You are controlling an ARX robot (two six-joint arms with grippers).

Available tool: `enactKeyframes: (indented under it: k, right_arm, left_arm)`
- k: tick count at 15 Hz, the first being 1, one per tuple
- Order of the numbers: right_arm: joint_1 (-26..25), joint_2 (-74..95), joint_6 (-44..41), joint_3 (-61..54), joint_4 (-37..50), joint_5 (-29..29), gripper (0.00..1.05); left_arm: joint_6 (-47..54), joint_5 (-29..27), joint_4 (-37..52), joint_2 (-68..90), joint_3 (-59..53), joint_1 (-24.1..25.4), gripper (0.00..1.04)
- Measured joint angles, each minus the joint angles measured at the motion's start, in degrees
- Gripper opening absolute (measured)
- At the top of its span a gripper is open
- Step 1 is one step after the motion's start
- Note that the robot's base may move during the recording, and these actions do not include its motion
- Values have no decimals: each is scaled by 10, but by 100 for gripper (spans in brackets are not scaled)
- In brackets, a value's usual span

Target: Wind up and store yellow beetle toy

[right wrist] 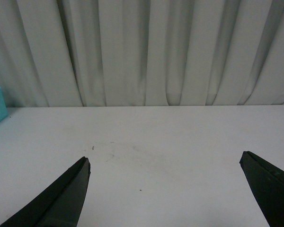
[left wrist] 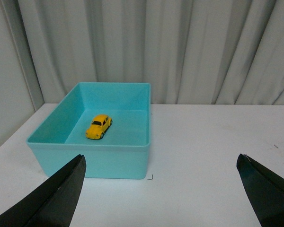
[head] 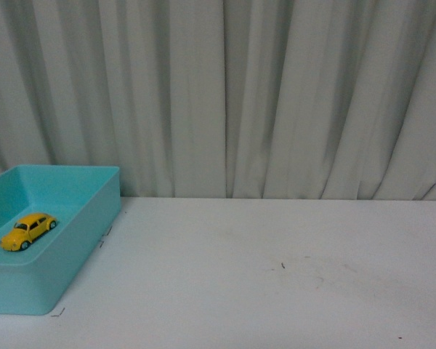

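Yellow beetle toy (head: 29,230) already inside teal bin (head: 94,218) at desk (head: 276,269) left edge; storing apparently done, winding unverifiable. Left gripper (left wrist: 161,198) and right gripper (right wrist: 165,198) wide open, empty.

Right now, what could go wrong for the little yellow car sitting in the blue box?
1. The small yellow beetle toy car sits on its wheels on the floor of the turquoise plastic box, so a bump could roll it.
2. The box walls stand tall around it; the open left gripper might knock a wall if it reaches in.
3. The open right gripper faces bare white table, so it probably can't help.
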Motion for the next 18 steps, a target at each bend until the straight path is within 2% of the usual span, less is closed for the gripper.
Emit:
enactKeyframes:
  k: [18]
  right_arm:
    - [0, 0, 2, 0, 0, 0, 98]
  left_arm:
    - [-2, 0, 0, 0, 0, 0, 98]
